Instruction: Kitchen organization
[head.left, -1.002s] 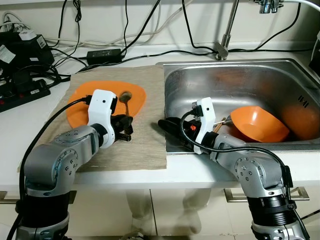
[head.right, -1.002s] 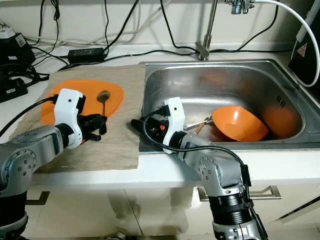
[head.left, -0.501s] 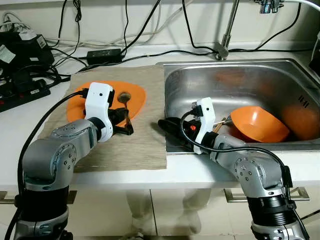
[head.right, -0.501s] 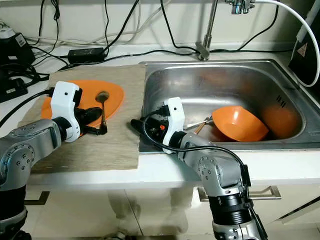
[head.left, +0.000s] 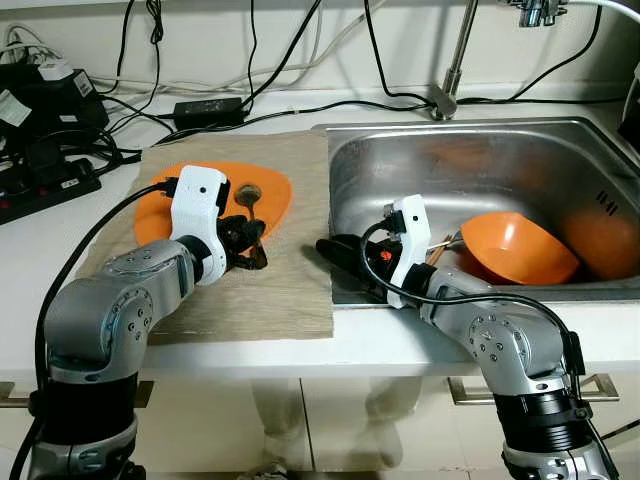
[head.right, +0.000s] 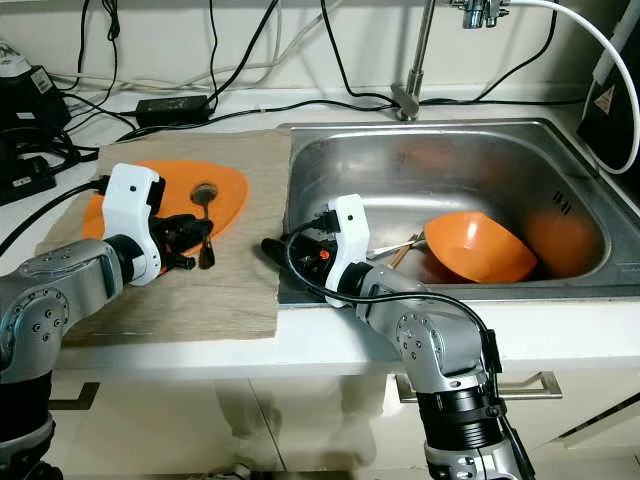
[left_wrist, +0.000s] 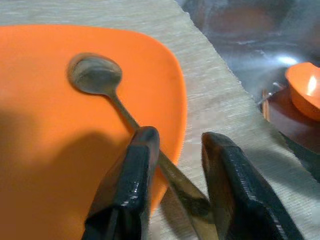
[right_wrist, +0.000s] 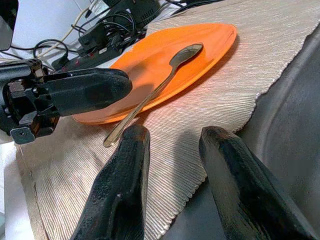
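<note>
The spoon (left_wrist: 107, 87) lies with its bowl on the orange plate (head.left: 280, 195), its handle trailing off the plate's rim onto the beige mat (head.left: 290, 290); that much looks settled, though an orange bowl (head.left: 515, 248) and some utensils sit in the sink (head.left: 480, 165) beside the plate — apparently still to be sorted. The left gripper (left_wrist: 175, 170) hovers at the plate's near edge, fingers apart astride the handle without clamping it; compared with half a second ago it sits slightly higher and nearer the handle. The right gripper (right_wrist: 172, 150) — fingers parted, empty — rests unmoved at the sink-side edge of the mat.
</note>
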